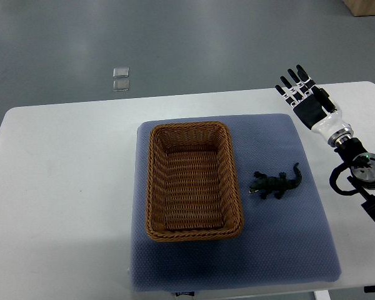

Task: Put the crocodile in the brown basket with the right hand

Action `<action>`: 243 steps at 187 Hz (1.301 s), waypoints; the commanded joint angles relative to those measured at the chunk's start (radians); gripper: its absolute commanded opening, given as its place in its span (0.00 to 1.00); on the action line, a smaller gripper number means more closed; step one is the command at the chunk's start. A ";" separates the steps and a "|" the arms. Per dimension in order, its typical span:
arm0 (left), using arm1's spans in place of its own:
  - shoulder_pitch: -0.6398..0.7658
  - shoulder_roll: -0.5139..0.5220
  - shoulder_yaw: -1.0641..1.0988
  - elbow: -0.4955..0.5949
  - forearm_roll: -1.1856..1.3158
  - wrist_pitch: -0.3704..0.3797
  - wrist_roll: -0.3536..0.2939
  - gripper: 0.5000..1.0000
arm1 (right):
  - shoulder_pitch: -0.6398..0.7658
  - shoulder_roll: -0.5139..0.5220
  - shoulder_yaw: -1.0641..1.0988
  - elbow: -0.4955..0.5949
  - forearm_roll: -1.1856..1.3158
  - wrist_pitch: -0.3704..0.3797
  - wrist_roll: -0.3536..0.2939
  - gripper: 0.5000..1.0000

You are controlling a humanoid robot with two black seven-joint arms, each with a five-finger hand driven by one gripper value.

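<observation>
A small dark green toy crocodile (275, 184) lies on the blue mat (287, 244), just right of the brown wicker basket (151, 187). The basket holds nothing. My right hand (303, 94) is raised at the far right side of the table, up and to the right of the crocodile and well apart from it. Its fingers (293, 80) are stretched out straight and hold nothing. The left arm does not show.
The mat lies on a white table (62, 187) with rounded corners. Beyond the far edge is grey floor with two small clear squares (120, 79). A wooden box corner (369, 6) shows at the top right.
</observation>
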 commanded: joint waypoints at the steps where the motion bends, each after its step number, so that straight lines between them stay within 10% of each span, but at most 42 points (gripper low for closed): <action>1: 0.000 0.000 0.003 0.000 0.000 0.000 0.000 1.00 | 0.002 0.000 0.000 0.000 0.001 -0.001 0.000 0.86; 131: -0.001 0.000 0.002 -0.017 0.000 0.014 0.000 1.00 | 0.058 -0.084 -0.037 0.017 -0.274 -0.004 -0.072 0.86; 243: -0.008 0.000 0.006 -0.018 0.003 -0.003 0.000 1.00 | 0.606 -0.413 -0.632 0.226 -0.944 0.107 -0.186 0.86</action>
